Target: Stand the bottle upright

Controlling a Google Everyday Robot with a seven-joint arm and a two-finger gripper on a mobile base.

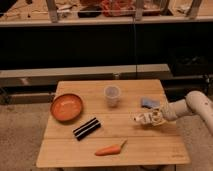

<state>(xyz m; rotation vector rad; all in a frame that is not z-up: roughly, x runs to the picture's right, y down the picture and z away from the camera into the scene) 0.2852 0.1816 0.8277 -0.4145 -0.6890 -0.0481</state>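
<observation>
Nearest edge: wooden tabletop [150,146], front corners just inside the view.

Carrot [109,149] lies flat near the front edge, roughly centre, stem end pointing right and slightly back.

Behind it and to its left, a dark ribbed block [86,128] lies diagonally. What it is cannot be made out.

Right side, mid-depth: the gripper [146,119] sits low over the tabletop and points left. Its pale arm [192,106] comes in from the right and is cut off by the picture's right edge.

The bottle [139,119] shows as a small pale shape at the very tip of the gripper, lying on its side rather than upright. Cap and label are not distinguishable. The bottle's outline merges with the gripper's own pale and dark parts, so the grip state cannot be told.

Left side: orange bowl [66,107], upright, well apart from the gripper. Its inside appears plain.

Just behind the gripper, near the right edge: a small blue-grey object [148,102], shape indistinct.

Further back, centre: translucent white cup [112,95], upright, contents not visible.

Beyond the tabletop: a dark recess under a cluttered bench [100,21]. The items on the bench are cropped by the top edge and unreadable.
</observation>
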